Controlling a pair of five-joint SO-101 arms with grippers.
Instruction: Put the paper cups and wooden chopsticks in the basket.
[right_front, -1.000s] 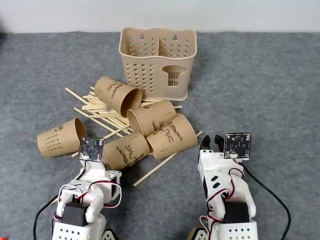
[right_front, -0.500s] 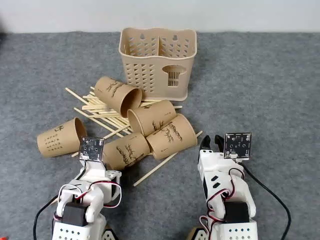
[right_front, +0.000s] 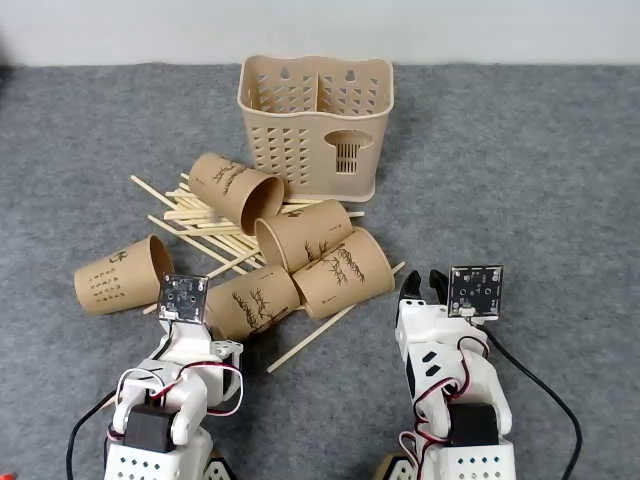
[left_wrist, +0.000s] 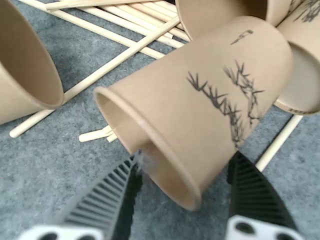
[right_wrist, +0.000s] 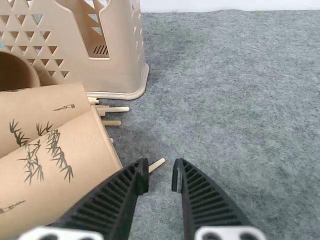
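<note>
1. Nothing has shifted in the last second. Both arms sit at the near edge of the table (right_front: 540, 170) as before, and every cup and stick lies where it lay.
2. The left pincer (left_wrist: 187, 161) is spread wide, its jaws standing either side of the mouth of the nearest cup (right_front: 255, 300), which lies on its side. One jaw looks to be against the rim, but the cup is not squeezed.
3. The right pincer (right_wrist: 160, 167) is released with only a narrow gap and grasps nothing. It sits over bare felt just beside the right-hand cup (right_front: 345, 272) of the pile, and a stick tip (right_wrist: 156, 164) shows just beyond its jaws.
4. The five paper cups (right_front: 303, 233) all lie on their sides between the basket (right_front: 315, 125) and the near edge, left of the middle. The lone cup (right_front: 120, 275) lies apart, closest to the left edge.
5. The wooden chopsticks (right_front: 200, 225) are fanned under and among the cups.
6. The basket stands upright near the middle of the far edge, and nothing shows inside it.
7. With nothing moved, I judge the task is at its very start. The left arm looks set to clench on the nearest cup, which would be the first item carried over.
</note>
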